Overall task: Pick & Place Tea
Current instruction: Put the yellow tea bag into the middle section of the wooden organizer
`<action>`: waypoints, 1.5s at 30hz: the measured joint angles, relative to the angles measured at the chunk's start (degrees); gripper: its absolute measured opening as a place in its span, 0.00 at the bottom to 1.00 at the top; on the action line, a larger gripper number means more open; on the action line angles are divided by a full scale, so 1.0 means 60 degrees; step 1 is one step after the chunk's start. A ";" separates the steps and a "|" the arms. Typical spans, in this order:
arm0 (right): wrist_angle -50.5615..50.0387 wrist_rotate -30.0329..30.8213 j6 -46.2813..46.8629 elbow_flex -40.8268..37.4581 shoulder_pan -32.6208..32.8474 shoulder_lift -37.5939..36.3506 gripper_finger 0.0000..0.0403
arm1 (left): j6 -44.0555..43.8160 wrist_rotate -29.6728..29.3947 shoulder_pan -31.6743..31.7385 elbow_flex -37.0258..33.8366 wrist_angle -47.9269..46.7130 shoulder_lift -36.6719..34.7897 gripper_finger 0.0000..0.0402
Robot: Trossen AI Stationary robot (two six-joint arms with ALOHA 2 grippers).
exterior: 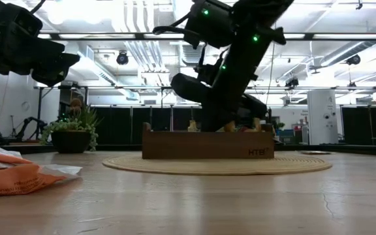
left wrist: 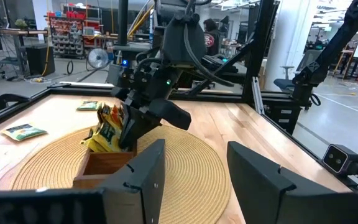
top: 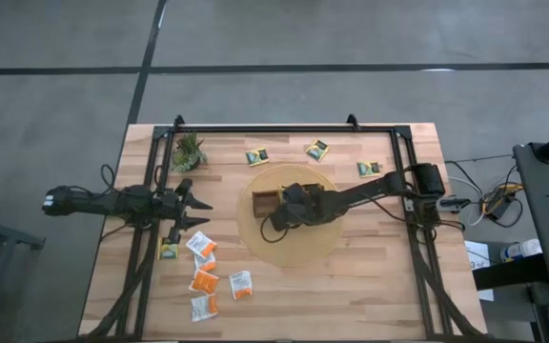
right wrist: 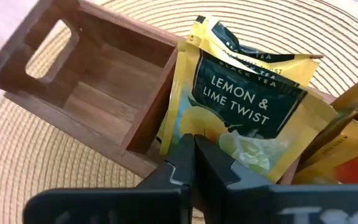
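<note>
Wooden bench (top: 351, 276) bearing a round woven mat (top: 294, 250); a divided wooden tray (top: 265, 202) rests on the mat; a potted plant (top: 189, 152) stands near one corner.

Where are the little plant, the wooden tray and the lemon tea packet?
Plant (top: 189, 152), high view, its leaves.
Wooden tray (right wrist: 114, 59), right wrist view, an inner wall.
Lemon tea packet (right wrist: 241, 102), right wrist view, its dark label.
</note>
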 joint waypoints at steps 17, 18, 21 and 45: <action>-0.2526 0.0084 0.0944 0.2045 0.0156 0.0026 0.02 | 0.0000 -0.0003 0.0000 0.0000 -0.0001 0.0000 0.42; -0.2681 0.0085 0.1065 0.2061 0.0160 0.0026 0.02 | -0.0003 -0.0001 -0.0003 0.0000 -0.0001 -0.0002 0.42; -0.2924 0.0085 0.1301 0.2040 0.0167 0.0026 0.02 | 0.0000 -0.0002 -0.0001 0.0000 -0.0001 0.0000 0.42; -0.2747 -0.1232 0.1287 0.1660 -0.0423 0.0819 0.02 | 0.0001 -0.0003 -0.0003 0.0000 -0.0001 0.0000 0.42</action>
